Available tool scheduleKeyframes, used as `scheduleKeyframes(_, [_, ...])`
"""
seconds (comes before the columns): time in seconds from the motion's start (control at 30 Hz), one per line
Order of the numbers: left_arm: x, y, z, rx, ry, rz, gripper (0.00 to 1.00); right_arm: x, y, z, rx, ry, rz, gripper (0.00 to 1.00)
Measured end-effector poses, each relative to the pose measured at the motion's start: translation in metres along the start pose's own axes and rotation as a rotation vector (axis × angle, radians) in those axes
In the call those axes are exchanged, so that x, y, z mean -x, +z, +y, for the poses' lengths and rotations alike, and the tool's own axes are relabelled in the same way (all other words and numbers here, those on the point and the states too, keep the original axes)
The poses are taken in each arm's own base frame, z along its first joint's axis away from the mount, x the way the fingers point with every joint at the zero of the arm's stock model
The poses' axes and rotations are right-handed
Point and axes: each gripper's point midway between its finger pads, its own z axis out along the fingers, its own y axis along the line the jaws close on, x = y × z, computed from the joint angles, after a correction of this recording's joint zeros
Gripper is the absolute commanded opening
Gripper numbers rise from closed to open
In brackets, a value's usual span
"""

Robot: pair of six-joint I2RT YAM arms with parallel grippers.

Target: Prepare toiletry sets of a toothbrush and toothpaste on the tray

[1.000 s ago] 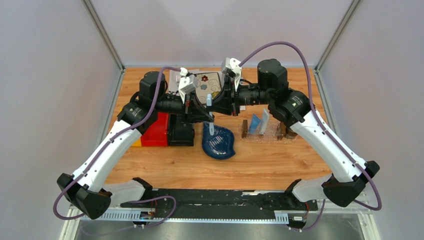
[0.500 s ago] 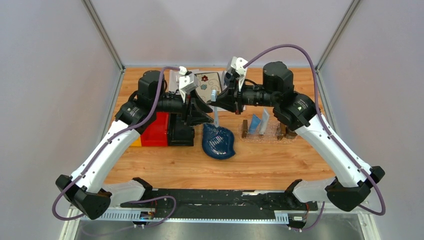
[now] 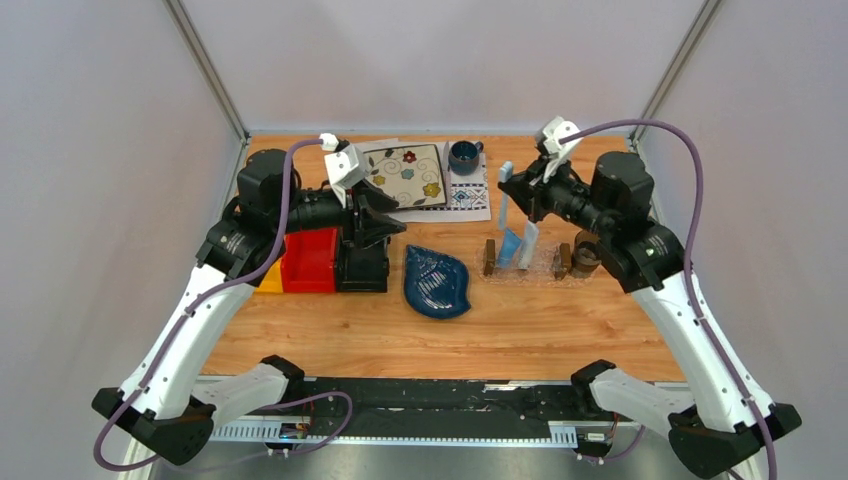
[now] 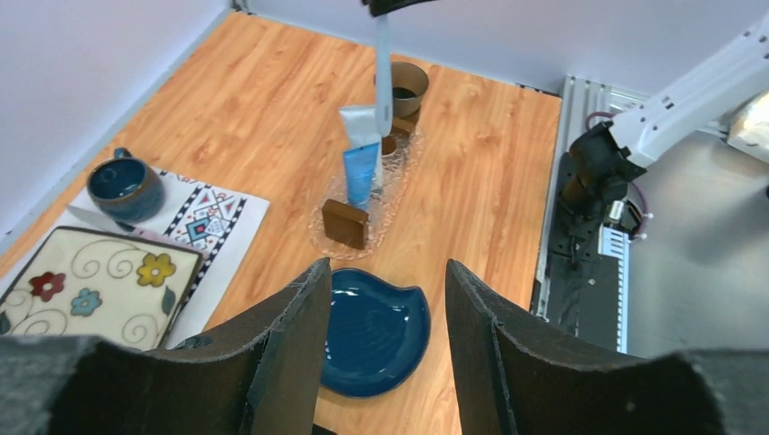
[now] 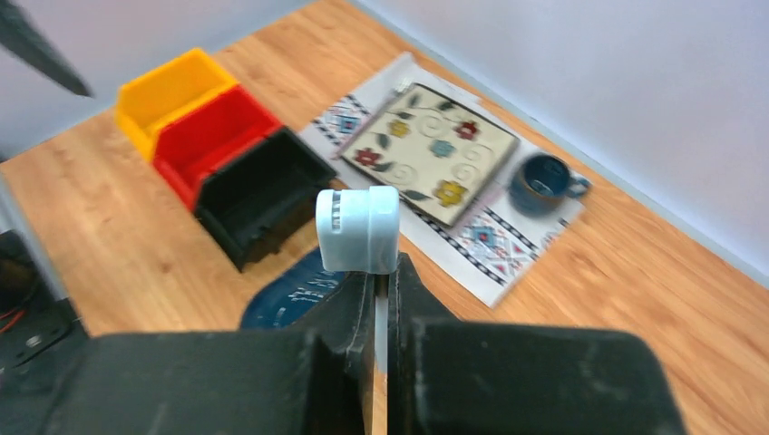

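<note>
Toothbrush (image 4: 384,72): hanging near-vertical, head up, handle pointing down high up by near end of tray (image 4: 392,198). Pinched just under head by right end effector (image 5: 381,276), jaws closed to a sliver around the stem. Left end effector (image 4: 385,272) about half open, empty, well apart from tray.

Toothpaste already in tray: blue tube (image 4: 360,172) just behind near wooden block (image 4: 346,224), white tube (image 4: 361,122) beyond it, both propped upright and leaning. Lower tip of brush still well above the tubes.

Risks, as judged:
- Straight descent likely to clip white tube. Soft and loosely propped, so easy to topple, perhaps taking blue one along.
- Slim stem held at one end only. Prone to pivot or slip in the pinch on any contact.
- Release while upright: liable to fall sideways over low clear rim onto counter (image 4: 481,181), or against brown cup (image 4: 408,86) just beyond tray.
- Light tray, easily nudged by a sideways push.

Safer, probably: tilt toward flat, lower beside tubes, then open.
</note>
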Motion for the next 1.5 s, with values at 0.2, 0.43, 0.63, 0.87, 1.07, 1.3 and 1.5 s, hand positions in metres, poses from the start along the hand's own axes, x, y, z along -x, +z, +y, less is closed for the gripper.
scheduleKeyframes(0.2, [-0.006, -0.001, 0.011, 0.05, -0.004, 0.006, 0.57, -0.015, -0.032, -0.051, -0.235, 0.051, -0.014, 0.0])
scheduleKeyframes(0.43, [-0.017, 0.0, 0.019, 0.084, -0.019, 0.024, 0.57, -0.05, -0.068, -0.096, -0.474, 0.122, 0.002, 0.0])
scheduleKeyframes(0.63, [-0.028, 0.0, 0.021, 0.096, -0.027, 0.033, 0.57, -0.081, -0.076, -0.113, -0.567, 0.149, 0.042, 0.0])
scheduleKeyframes(0.87, [-0.035, 0.001, 0.023, 0.103, -0.035, 0.041, 0.57, -0.125, -0.072, -0.128, -0.628, 0.177, 0.094, 0.0])
scheduleKeyframes(1.07, [-0.045, 0.003, 0.026, 0.108, -0.047, 0.058, 0.57, -0.15, -0.065, -0.135, -0.647, 0.182, 0.098, 0.0])
scheduleKeyframes(1.3, [-0.053, 0.004, 0.027, 0.111, -0.051, 0.07, 0.56, -0.163, -0.057, -0.139, -0.648, 0.185, 0.09, 0.0])
scheduleKeyframes(1.5, [-0.055, 0.004, 0.027, 0.111, -0.051, 0.072, 0.56, -0.166, -0.052, -0.143, -0.648, 0.185, 0.083, 0.0])
